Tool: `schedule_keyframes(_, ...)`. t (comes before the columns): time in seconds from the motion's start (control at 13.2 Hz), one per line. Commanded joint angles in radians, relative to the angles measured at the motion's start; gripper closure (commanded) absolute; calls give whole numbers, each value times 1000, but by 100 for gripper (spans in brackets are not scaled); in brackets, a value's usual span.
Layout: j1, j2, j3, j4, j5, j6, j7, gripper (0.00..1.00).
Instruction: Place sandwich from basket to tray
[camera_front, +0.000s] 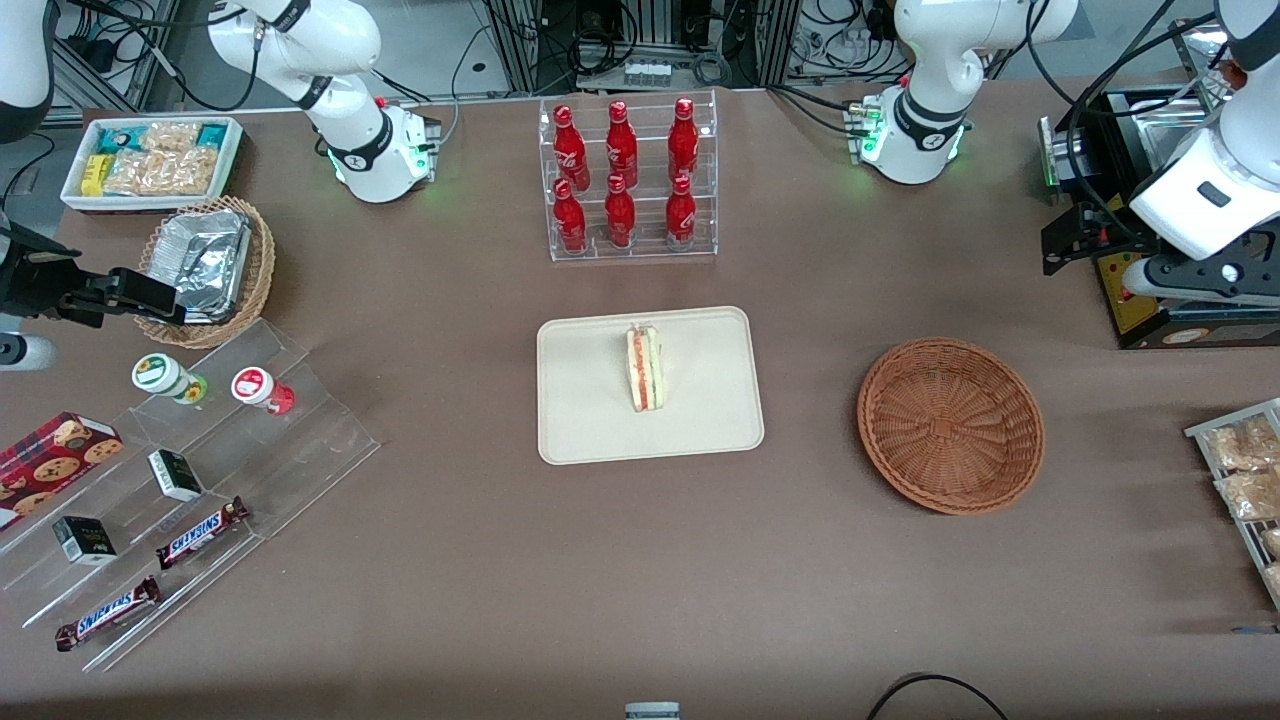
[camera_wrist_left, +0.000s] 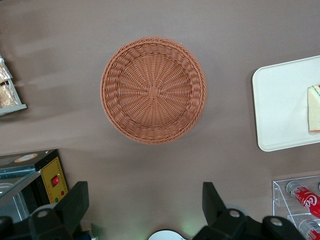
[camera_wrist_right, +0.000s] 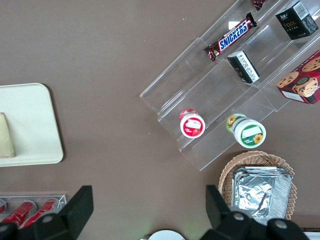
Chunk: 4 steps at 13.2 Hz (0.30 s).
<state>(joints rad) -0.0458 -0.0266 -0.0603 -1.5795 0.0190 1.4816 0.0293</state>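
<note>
Sandwich wedge of soft white bread (camera_front: 644, 367) stands on the cream plastic tray (camera_front: 580, 420), best pinched lightly across its flat faces, my gripper (camera_wrist_left: 145, 207) gaping empty above the reddish-brown wicker basket (camera_wrist_left: 153, 90).

Spreads wide and brown, the counter (camera_front: 480, 560), matte under even overhead light with soft shadows. Farther from the front camera, backs onto metal framing and tangled black cables (camera_front: 640, 40), with green indicator glow at two mounting bases. Carries a clear acrylic rack of red bottles (camera_front: 627, 180) and a stepped clear display stand (camera_front: 190, 490) toward the parked arm's end.
</note>
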Motion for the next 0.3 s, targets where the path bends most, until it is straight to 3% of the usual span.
schedule_keyframes(0.0,0,4,0,33,1,2,3,0)
schedule_keyframes(0.23,-6,24,63,64,-1,0,1,0)
